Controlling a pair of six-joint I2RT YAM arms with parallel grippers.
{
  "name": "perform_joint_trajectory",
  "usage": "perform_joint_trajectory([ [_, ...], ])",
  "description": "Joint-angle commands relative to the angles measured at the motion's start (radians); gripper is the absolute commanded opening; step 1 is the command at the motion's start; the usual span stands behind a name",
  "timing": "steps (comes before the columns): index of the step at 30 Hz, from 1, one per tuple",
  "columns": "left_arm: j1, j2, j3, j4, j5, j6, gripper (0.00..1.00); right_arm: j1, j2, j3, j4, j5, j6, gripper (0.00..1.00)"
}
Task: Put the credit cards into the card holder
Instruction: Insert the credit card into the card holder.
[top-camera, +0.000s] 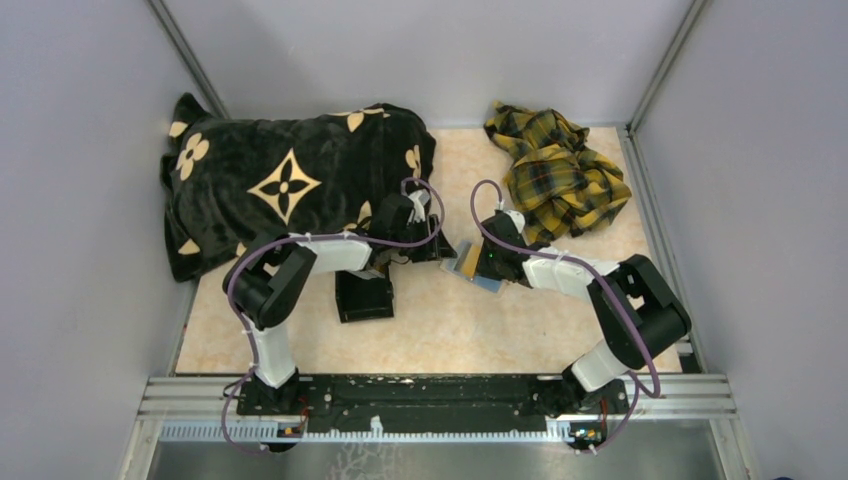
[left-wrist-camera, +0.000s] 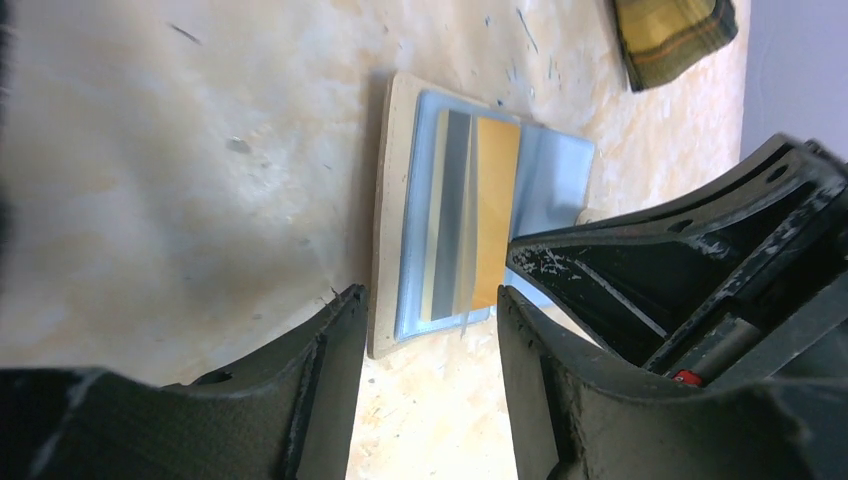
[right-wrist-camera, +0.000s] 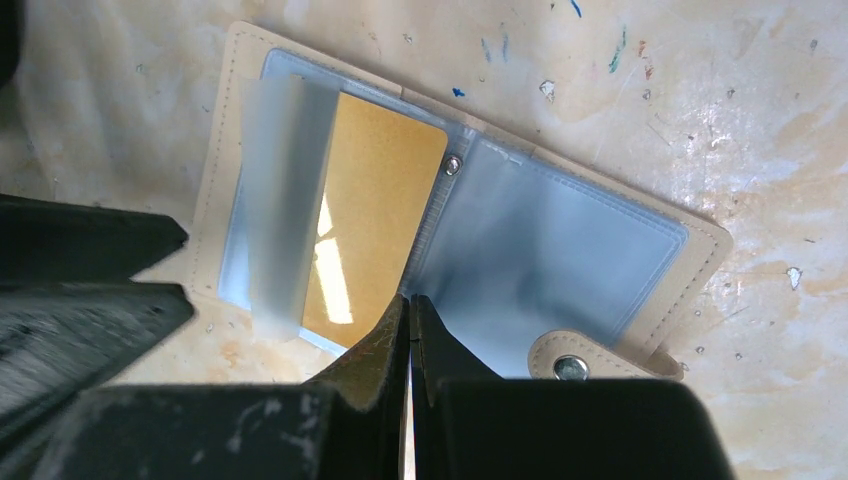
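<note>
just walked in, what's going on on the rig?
The card holder lies open on the table. A gold card lies on one sleeve page, a clear flap partly over it. The right gripper is shut, tips at the holder's fold; the left gripper is open, flanking the holder's edge.

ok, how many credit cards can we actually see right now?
1: a gold card in the open card holder, on the half away from the snap tab. Others may be hidden behind it or under the arms.
</note>
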Motion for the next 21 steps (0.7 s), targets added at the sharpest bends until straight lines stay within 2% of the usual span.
perform_joint_trajectory([
  [1,0.033,-0.054,-0.013,0.0,-0.027,0.013,0.57,0.007,-0.01,0.034,0.021,0.009,-0.001,0.0],
  [6,0.044,-0.042,0.004,-0.007,-0.043,0.027,0.55,0.008,-0.016,0.045,0.007,0.012,-0.01,0.0],
  [10,0.045,-0.022,0.019,-0.003,-0.061,0.041,0.47,0.007,-0.017,0.052,0.002,0.014,-0.014,0.0],
  [13,0.045,-0.004,0.026,-0.011,-0.075,0.054,0.37,0.008,-0.023,0.056,-0.002,0.018,-0.017,0.0],
  [17,0.044,0.009,0.034,-0.02,-0.098,0.077,0.15,0.008,-0.025,0.065,-0.016,0.027,-0.024,0.0],
  [21,0.042,0.022,0.05,-0.05,-0.128,0.107,0.07,0.008,-0.033,0.071,-0.025,0.039,-0.028,0.0],
])
